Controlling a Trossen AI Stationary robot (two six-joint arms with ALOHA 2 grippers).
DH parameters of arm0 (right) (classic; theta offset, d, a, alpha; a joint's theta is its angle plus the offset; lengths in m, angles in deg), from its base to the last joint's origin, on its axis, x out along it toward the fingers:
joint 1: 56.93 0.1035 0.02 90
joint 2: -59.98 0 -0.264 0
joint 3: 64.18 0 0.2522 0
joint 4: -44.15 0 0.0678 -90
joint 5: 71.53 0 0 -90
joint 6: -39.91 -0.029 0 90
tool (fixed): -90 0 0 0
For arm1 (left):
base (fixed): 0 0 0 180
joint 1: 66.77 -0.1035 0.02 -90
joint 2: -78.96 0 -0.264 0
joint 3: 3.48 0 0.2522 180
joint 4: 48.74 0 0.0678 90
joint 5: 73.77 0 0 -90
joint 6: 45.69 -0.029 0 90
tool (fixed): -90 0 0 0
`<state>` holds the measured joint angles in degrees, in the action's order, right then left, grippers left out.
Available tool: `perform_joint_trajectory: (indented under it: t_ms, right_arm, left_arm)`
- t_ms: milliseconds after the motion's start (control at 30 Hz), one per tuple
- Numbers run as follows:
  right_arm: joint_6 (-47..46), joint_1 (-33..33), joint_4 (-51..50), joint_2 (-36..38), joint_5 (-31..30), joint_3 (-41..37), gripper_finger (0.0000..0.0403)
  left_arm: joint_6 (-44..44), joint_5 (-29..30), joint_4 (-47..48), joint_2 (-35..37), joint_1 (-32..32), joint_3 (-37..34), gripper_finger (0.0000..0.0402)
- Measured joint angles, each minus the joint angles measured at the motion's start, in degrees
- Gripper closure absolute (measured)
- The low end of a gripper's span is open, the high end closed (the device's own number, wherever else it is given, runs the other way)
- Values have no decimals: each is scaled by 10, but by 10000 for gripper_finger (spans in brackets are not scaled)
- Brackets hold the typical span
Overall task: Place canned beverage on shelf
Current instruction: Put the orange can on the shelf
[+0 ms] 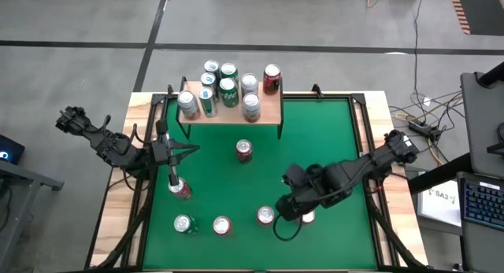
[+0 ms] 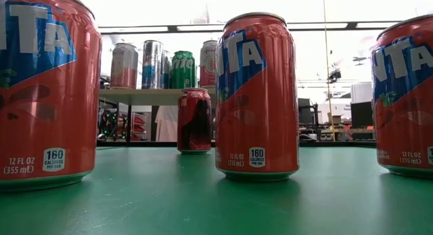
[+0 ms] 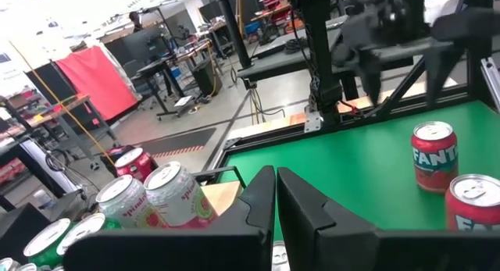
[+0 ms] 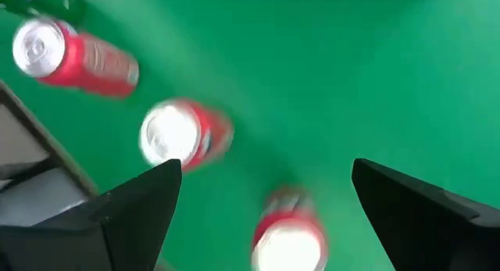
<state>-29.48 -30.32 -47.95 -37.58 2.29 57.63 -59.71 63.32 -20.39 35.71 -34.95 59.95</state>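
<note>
The surface [image 1: 331, 139] wears a smooth, matt green covering, edged by pale bare wood with visible grain along its rim. The shelf [image 1: 268, 112] is a light-wood board with a flat, unvarnished look, standing on thin black metal legs. The cans [image 2: 257, 96] are glossy painted metal, their red sides catching soft highlights, and their bare silvery tops [image 1: 183, 223] shine bright. A darker red can [image 2: 195, 120] looks equally slick. The left tool [image 3: 275, 216] and the right tool [image 4: 262, 201] have matt black, plastic-looking fingers [image 4: 137, 212] with smooth, flat faces.
</note>
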Motion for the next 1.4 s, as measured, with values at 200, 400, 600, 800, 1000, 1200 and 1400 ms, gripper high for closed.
perform_joint_trajectory:
  t_ms: [200, 400, 600, 800, 1000, 1200, 1400]
  right_arm:
    - [196, -25, 13, 0, -142, 1, 35]
    - [296, -77, 44, 0, -226, 0, 36]
    - [438, -136, 131, 0, -204, -5, 76]
    - [611, -210, 227, 12, -154, -6, 211]
    - [707, -296, 288, 34, -83, -12, 378]
    - [751, -379, 400, 39, 30, -51, 392]
    - [734, -427, 556, 39, 24, -122, 394]
  left_arm:
    - [-19, 0, 0, 0, 0, 0, 402]
    - [-44, 0, 0, 0, 0, 0, 402]
    - [-109, 0, -16, 0, -4, 0, 402]
    - [-162, -3, -20, 5, -36, -2, 402]
    - [-195, -86, -22, 18, -116, -29, 402]
    - [-234, -133, -63, 41, -216, -69, 402]
    - [-232, -156, -86, 65, -290, -86, 402]
